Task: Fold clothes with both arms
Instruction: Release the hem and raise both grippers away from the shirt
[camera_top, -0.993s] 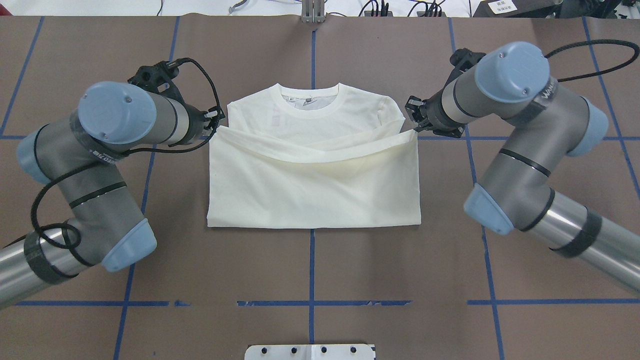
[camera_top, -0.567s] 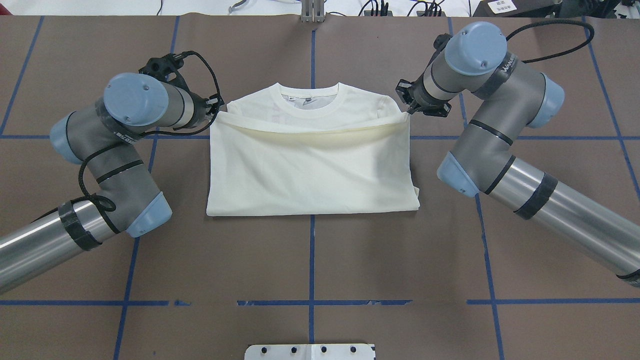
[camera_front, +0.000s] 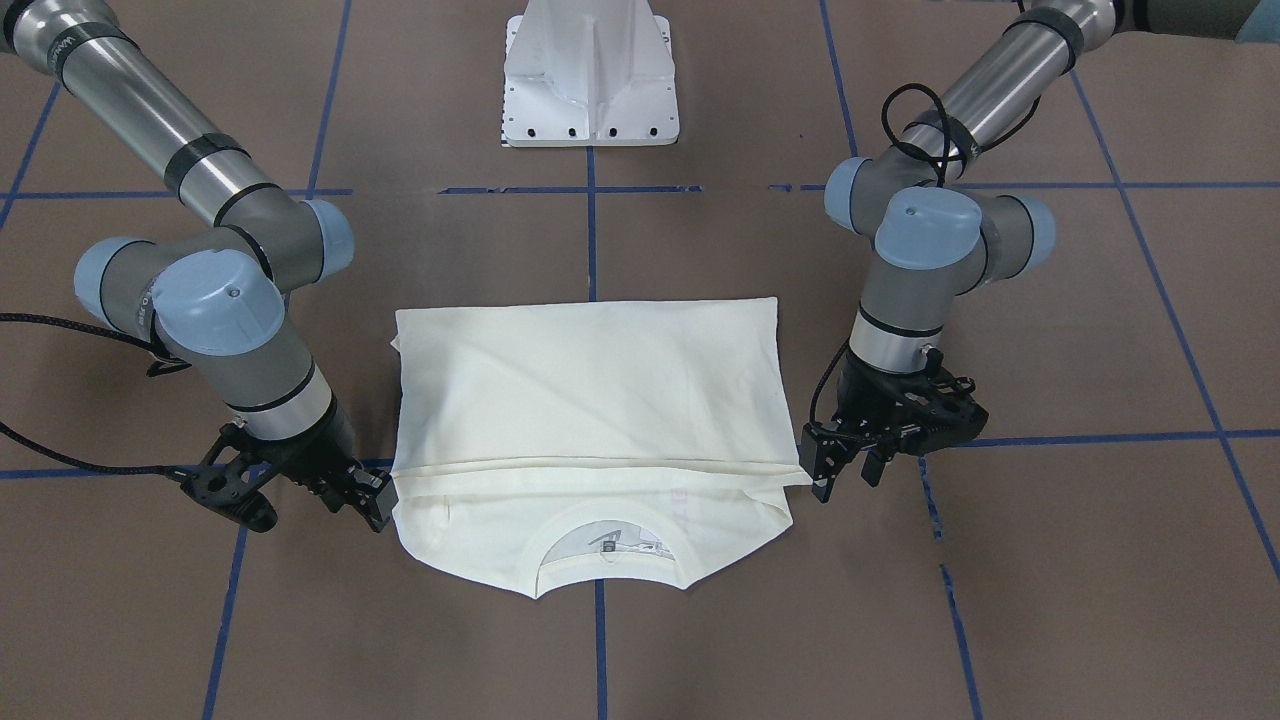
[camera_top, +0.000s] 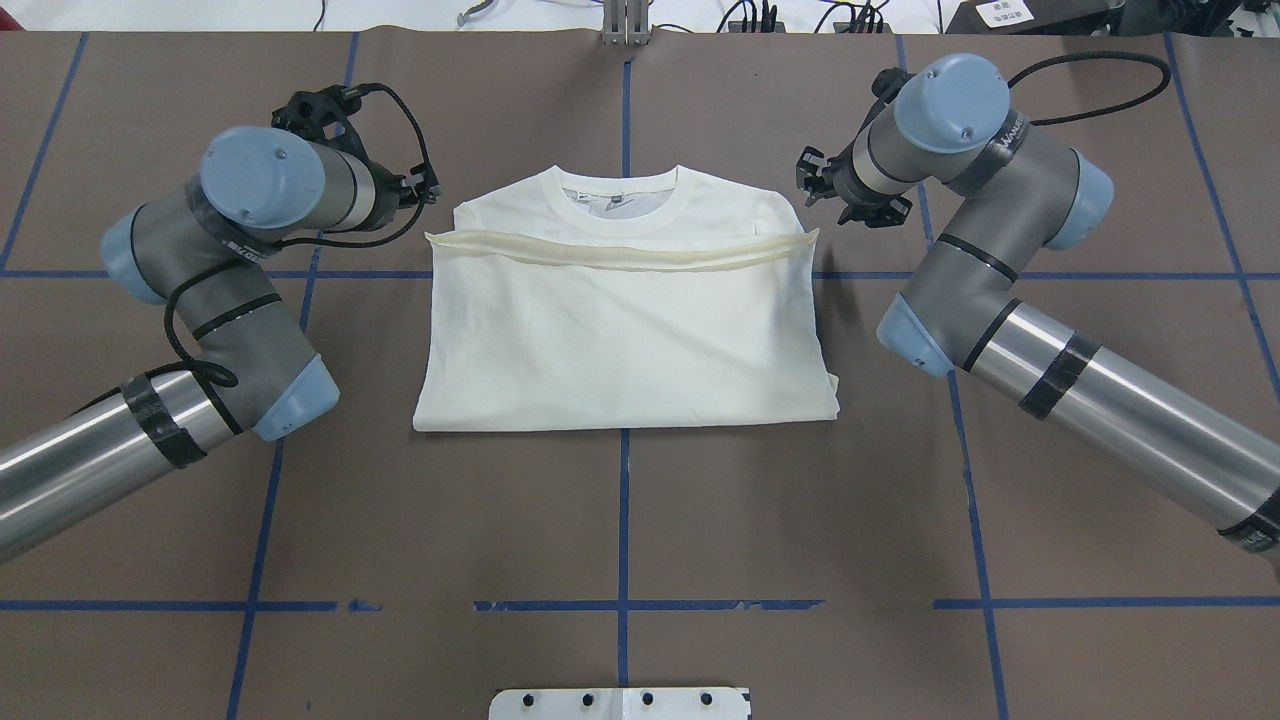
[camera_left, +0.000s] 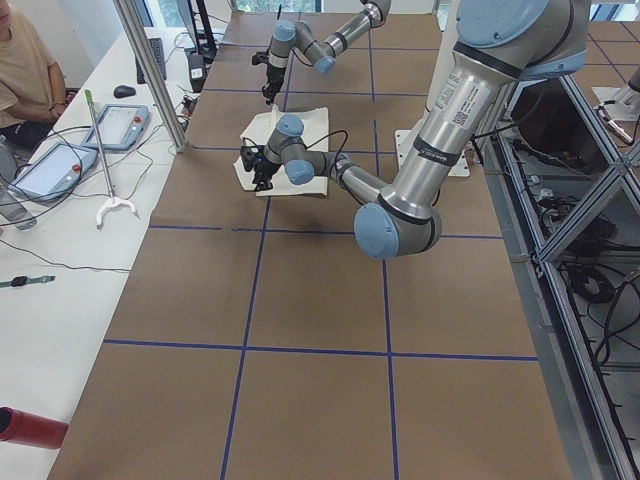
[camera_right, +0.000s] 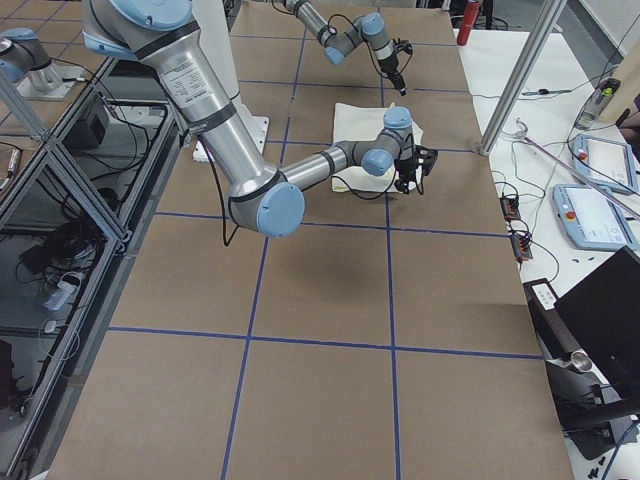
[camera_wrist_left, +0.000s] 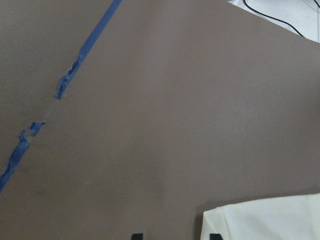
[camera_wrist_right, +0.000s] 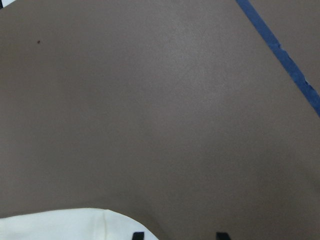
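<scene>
The cream-white shirt (camera_top: 620, 330) lies front side up in the middle of the table, folded, its hem edge lying across it just below the collar (camera_top: 620, 195). A small printed label shows inside the collar. My left gripper (camera_top: 428, 190) is open and empty beside the shirt's far left corner, apart from it. My right gripper (camera_top: 808, 185) is open and empty beside the far right corner. In the front-facing view the left gripper (camera_front: 848, 472) and the right gripper (camera_front: 372, 503) flank the shirt (camera_front: 590, 400). Each wrist view shows a shirt corner (camera_wrist_left: 270, 220) (camera_wrist_right: 60, 225) and spread fingertips.
The white pedestal base (camera_front: 590, 70) stands at the robot's side of the table. Blue tape lines (camera_top: 622, 605) grid the brown table top. A side desk with tablets (camera_left: 120, 125) and a seated person (camera_left: 25, 70) lies beyond the far edge.
Both grippers carried the shirt's hem toward the collar, laid it down and let go. They have since drawn back a little toward the far edge, now open.
</scene>
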